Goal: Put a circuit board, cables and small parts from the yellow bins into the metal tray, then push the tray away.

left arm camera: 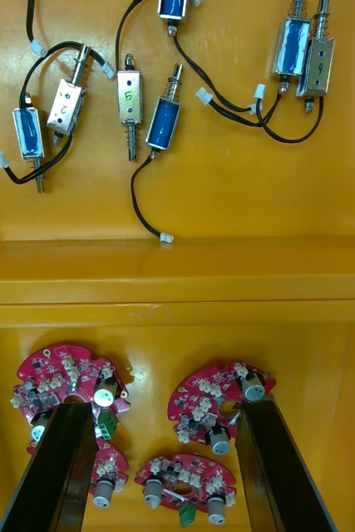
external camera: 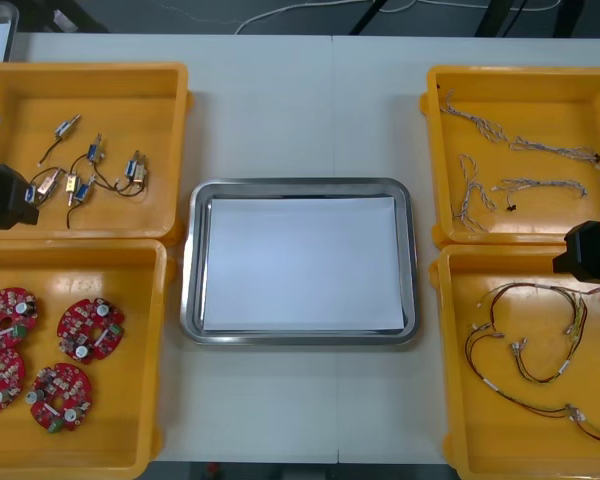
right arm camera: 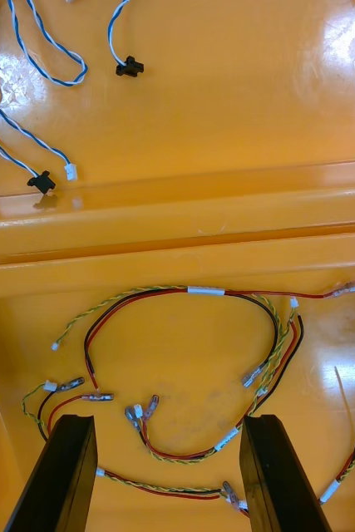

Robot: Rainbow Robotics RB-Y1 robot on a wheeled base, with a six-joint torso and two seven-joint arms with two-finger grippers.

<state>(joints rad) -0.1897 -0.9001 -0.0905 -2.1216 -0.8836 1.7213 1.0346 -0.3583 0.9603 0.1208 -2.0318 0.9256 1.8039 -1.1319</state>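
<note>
Red boards (left arm camera: pixel 210 395) lie flat beneath left gripper (left arm camera: pixel 162 409); red-yellow cables (right arm camera: pixel 206 291), looped, beneath right gripper (right arm camera: pixel 167 420); tray (external camera: pixel 300 186), white inside, between both.

yellow bins (external camera: pixel 177 150): smooth plastic, glossy, with bright glare on the floors
metal tray (external camera: pixel 300 188): rim of bare polished metal, shiny; inside white and matt, like paper
circuit boards (left arm camera: pixel 202 399): red, matt, studded with small shiny pieces
small metal parts (left arm camera: pixel 130 96): bright metal, some with glossy blue bodies
cables (right arm camera: pixel 204 291): thin plastic-coated wire
table (external camera: pixel 300 110): light, smooth, matt
fingers (left arm camera: pixel 61 465): black, matt
</note>
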